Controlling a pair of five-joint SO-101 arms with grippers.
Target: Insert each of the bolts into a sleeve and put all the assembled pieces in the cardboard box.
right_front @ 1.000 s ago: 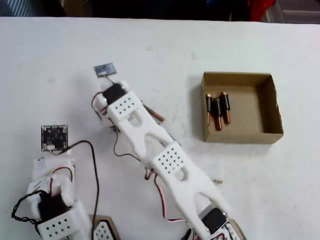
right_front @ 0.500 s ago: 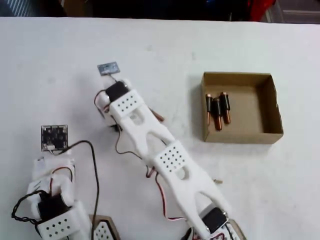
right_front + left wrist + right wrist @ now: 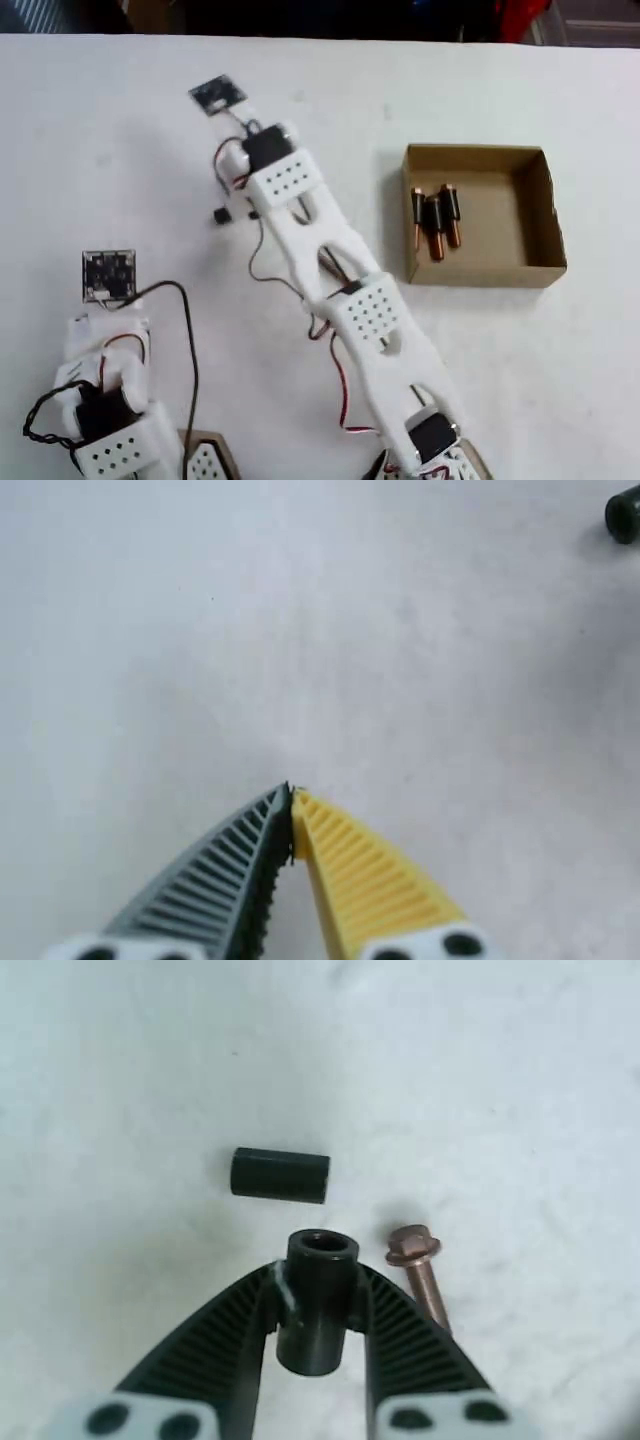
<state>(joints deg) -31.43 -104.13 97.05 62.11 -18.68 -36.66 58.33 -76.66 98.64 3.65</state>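
The right hand (image 3: pixel 318 1282) is clenched on a black sleeve (image 3: pixel 318 1305), which stands upright between the ribbed fingers with its open bore showing. The sleeve's lower end shows between the fingers. Just beyond it a second black sleeve (image 3: pixel 280 1175) lies on its side. A copper bolt (image 3: pixel 420 1270) lies just beside the held sleeve, and one finger covers the end of its shank.

From above, the right arm (image 3: pixel 330 270) hides its own hand. A small black piece (image 3: pixel 222 215) sits on the surface left of the arm's far end, too small to identify.

The left hand (image 3: pixel 291 802) is clenched on nothing, its grey and yellow tips meeting over bare surface. A dark rounded object (image 3: pixel 625 515) is cut off at the edge of the left wrist view. The left arm (image 3: pixel 105 400) sits at the near left, partly out of frame.

The cardboard box (image 3: pixel 485 272) stands to the right, holding three assembled pieces (image 3: pixel 436 222) side by side against its left wall.

The white surface (image 3: pixel 120 130) is faintly scuffed. Beyond its far edge the room is dark.
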